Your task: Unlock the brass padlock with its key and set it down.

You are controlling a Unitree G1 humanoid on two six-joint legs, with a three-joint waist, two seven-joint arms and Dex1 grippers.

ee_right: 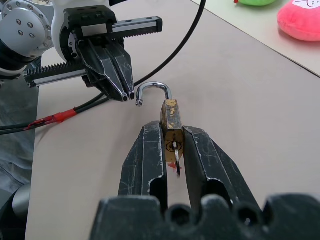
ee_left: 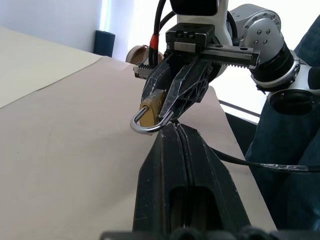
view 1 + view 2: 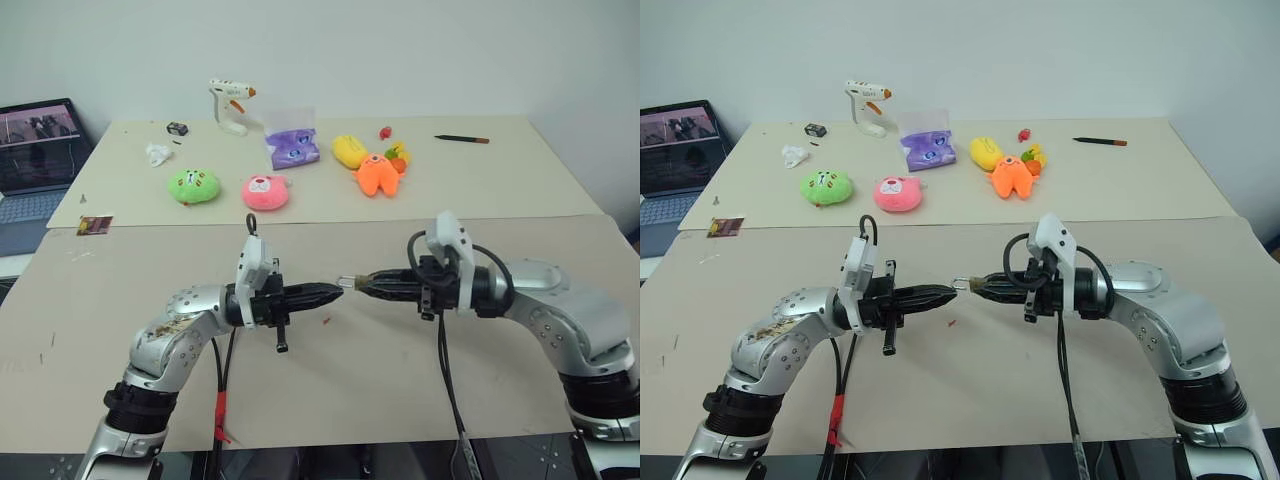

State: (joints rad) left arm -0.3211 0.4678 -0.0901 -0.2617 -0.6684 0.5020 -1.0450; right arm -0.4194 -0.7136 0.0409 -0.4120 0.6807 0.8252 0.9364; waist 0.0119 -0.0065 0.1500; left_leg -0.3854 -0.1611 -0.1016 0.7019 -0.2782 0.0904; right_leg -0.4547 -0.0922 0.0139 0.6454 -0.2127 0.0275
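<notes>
Right claw grips the brass padlock, shackle sprung, the key in it; left claw is closed empty. Next, judging by this: open the left claw.

Brass padlock in right claw, left claw just beside.

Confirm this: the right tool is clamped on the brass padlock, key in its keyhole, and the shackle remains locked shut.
Wrong on the shackle. The right tool does clamp the brass padlock with the key in its keyhole, but the right wrist view shows the shackle sprung open, its free end clear of the body, beside the shut left tool.
</notes>
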